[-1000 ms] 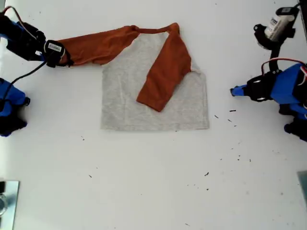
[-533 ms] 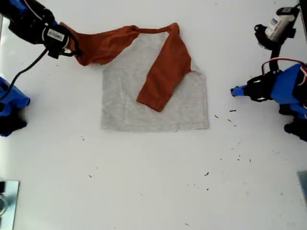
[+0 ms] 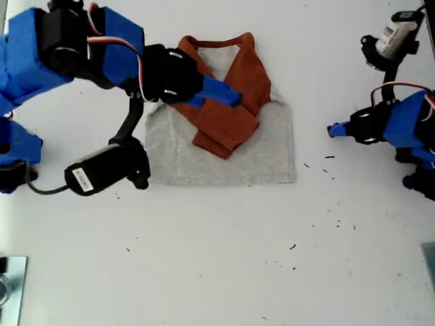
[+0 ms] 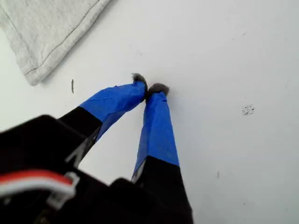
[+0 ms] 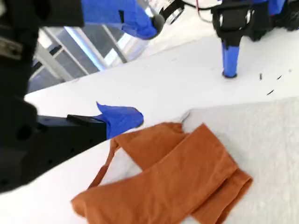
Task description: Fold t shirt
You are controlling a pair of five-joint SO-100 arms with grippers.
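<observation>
The t shirt lies flat on the white table, grey body facing up, with both rust-orange sleeves folded across its chest and overlapping. My second gripper hovers over those sleeves, reaching in from the exterior view's left. Its fingers stand wide apart in the second wrist view, with nothing between them and the sleeves lying below. My first gripper rests on bare table off the shirt's edge at the exterior view's right. It is shut, tips touching and empty, with a grey hem corner nearby.
A wrist camera hangs from the second arm, over the shirt's lower corner on the exterior view's left. Another camera body sits at that view's top right. Dark specks dot the table. A metal object shows at the lower left corner.
The second arm swung in from the exterior view's left, carrying the outstretched sleeve over the shirt. The sleeve now lies folded across the other one and the gripper is open. The first arm stayed still.
</observation>
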